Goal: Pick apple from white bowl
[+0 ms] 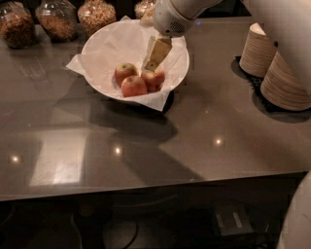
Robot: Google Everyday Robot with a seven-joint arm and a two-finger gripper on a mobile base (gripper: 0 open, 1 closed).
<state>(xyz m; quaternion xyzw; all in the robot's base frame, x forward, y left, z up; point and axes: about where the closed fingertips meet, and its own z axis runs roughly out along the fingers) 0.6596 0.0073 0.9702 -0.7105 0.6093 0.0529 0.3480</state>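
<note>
Three apples [133, 86] in one white bowl [109, 46], one gripper [151, 63] above them, four jars [97, 14], two paper-bowl stacks [284, 82].

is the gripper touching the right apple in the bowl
Cannot tell. In the camera view the gripper overlaps the top of the apple in the white bowl; this angle shows neither contact nor gap.

The bowl [90, 63] sits on the worktop [204, 131], jars [96, 14] behind it, stacked bowls [286, 82] to its right; the tool [151, 65] hangs over its rightmost apple [154, 80].
</note>
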